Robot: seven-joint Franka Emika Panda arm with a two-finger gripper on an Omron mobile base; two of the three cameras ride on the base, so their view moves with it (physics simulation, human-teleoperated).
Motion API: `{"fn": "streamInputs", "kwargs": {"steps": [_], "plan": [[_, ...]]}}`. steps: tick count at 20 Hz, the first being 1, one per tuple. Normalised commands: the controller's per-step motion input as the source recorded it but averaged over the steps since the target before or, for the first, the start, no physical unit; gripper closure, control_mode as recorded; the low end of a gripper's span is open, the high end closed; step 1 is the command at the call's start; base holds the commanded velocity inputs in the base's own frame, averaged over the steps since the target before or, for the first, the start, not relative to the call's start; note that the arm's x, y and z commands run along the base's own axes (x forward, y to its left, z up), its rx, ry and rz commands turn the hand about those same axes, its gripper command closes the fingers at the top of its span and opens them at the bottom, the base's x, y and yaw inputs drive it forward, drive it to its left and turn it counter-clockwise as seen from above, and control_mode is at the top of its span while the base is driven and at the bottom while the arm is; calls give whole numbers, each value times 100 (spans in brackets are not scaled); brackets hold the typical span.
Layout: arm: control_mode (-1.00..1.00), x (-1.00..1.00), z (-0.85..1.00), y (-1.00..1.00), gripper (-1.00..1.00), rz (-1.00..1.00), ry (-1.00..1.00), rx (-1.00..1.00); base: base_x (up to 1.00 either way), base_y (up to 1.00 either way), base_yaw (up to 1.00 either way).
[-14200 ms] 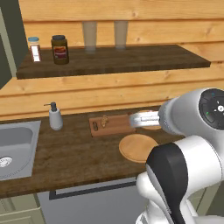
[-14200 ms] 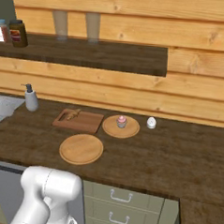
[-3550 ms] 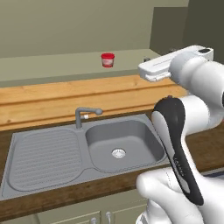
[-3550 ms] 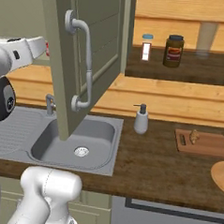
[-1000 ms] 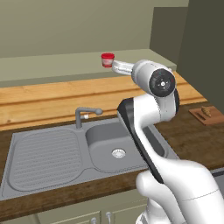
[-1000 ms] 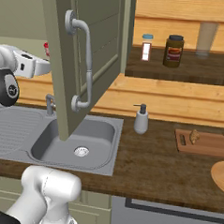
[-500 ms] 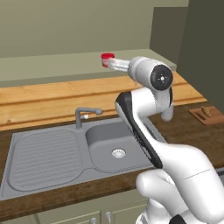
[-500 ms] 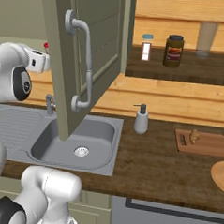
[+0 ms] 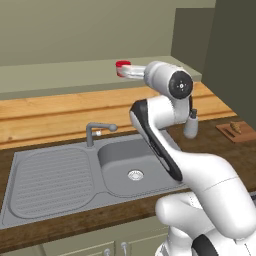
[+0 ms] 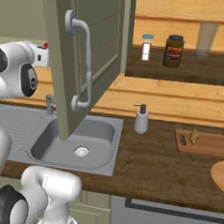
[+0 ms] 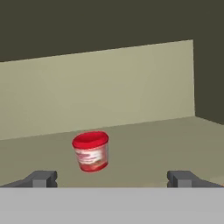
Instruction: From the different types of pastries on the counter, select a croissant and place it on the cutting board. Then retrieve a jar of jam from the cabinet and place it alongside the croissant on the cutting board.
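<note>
The scene is seen by the left base view from behind the arm and to its left, looking forward and down over the sink (image 9: 75, 175) and the desk (image 9: 210, 145). The same sink (image 10: 79, 140) and desk (image 10: 166, 173) are seen by the right base view from behind and to the right, with the open cabinet door (image 10: 79, 55) close to the lens. The cutting board (image 9: 237, 131) (image 10: 203, 142) is shared by both views. The hand view is aimed along the gripper (image 11: 113, 178) at the jar of jam (image 11: 91, 151), near, inside the cabinet.

Sink (image 9: 75, 172), faucet (image 9: 95, 131), soap dispenser (image 10: 141, 119)
</note>
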Motion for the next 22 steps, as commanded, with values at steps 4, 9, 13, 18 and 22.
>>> {"fn": "streamInputs", "kwargs": {"steps": [4,9,13,18,22], "plan": [[-100,3,-8,39,-100,4,-14,-8,0,0,0],[-100,37,-11,8,-100,4,-1,-4,0,0,0],[-100,40,-14,-3,-100,0,10,-1,0,0,0],[-100,8,-7,41,-100,0,0,-6,0,0,0],[-100,47,0,8,-100,0,0,0,0,0,0]]}}
